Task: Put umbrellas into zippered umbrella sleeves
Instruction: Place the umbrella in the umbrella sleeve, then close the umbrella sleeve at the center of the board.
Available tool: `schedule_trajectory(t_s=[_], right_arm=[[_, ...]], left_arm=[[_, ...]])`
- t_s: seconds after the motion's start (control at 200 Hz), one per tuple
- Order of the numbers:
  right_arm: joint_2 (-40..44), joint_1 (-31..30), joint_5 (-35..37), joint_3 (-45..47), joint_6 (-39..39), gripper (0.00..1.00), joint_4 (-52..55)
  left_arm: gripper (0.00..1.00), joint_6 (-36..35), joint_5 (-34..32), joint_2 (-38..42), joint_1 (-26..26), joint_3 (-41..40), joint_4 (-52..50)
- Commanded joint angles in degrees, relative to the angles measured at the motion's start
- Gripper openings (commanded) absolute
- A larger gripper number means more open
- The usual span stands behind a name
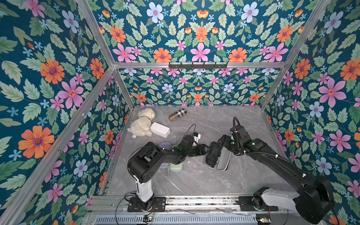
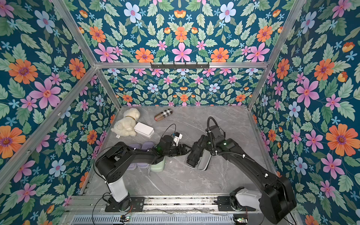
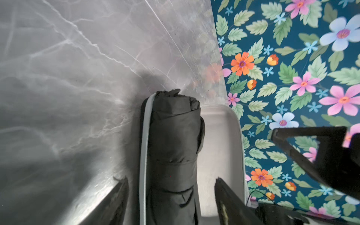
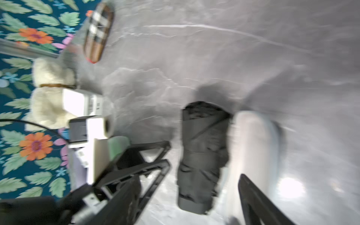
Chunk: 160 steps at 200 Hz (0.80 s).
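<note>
A black umbrella [image 1: 213,153] [image 3: 175,146] lies lengthwise in one half of an open black zippered sleeve. The sleeve's grey-lined other half [image 1: 224,158] [image 3: 220,136] lies flat beside it. My left gripper [image 3: 171,181] [image 1: 207,149] is open. Its jaws are beside the umbrella's left side. My right gripper [image 4: 189,176] [image 1: 221,141] is also open, over the umbrella's far end, holding nothing. Lavender sleeves [image 2: 147,145] and a mint green sleeve [image 2: 157,166] lie under my left arm.
A cream plush dog [image 1: 142,122], a white box [image 1: 160,129] and a tan plaid capsule [image 1: 177,115] sit at the back left of the grey marble table [image 1: 194,181]. Floral walls close in three sides. A black hook rail [image 1: 197,65] hangs on the back wall.
</note>
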<state>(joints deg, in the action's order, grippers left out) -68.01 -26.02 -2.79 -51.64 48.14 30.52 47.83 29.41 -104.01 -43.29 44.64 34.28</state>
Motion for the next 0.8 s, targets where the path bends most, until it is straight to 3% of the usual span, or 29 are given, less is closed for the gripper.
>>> schedule_trajectory(t_s=[0.0, 0.135, 0.345, 0.645, 0.795], right_arm=[[3.5, 3.0, -4.2, 3.8, -4.4, 0.93, 8.2], [5.0, 4.2, -11.2, 9.6, -3.8, 0.96, 2.3], [-0.1, 3.4, -23.6, 13.4, -2.4, 0.93, -18.6], [-8.9, -0.1, -25.2, 9.4, -3.7, 0.93, -24.0], [-12.5, -0.1, -24.4, 10.6, -3.0, 0.92, -25.0]], left_arm=[[0.74, -5.7, 0.5, -0.3, 0.1, 2.1, -6.3], [0.73, -6.4, 2.4, -2.4, 0.1, 3.9, -6.5], [0.63, -3.7, 6.9, -5.6, -0.4, 4.2, -1.3], [0.34, 3.9, 11.3, -9.5, -0.7, 1.9, 11.9], [0.33, 1.6, 12.2, -6.5, 2.5, -1.5, 9.2]])
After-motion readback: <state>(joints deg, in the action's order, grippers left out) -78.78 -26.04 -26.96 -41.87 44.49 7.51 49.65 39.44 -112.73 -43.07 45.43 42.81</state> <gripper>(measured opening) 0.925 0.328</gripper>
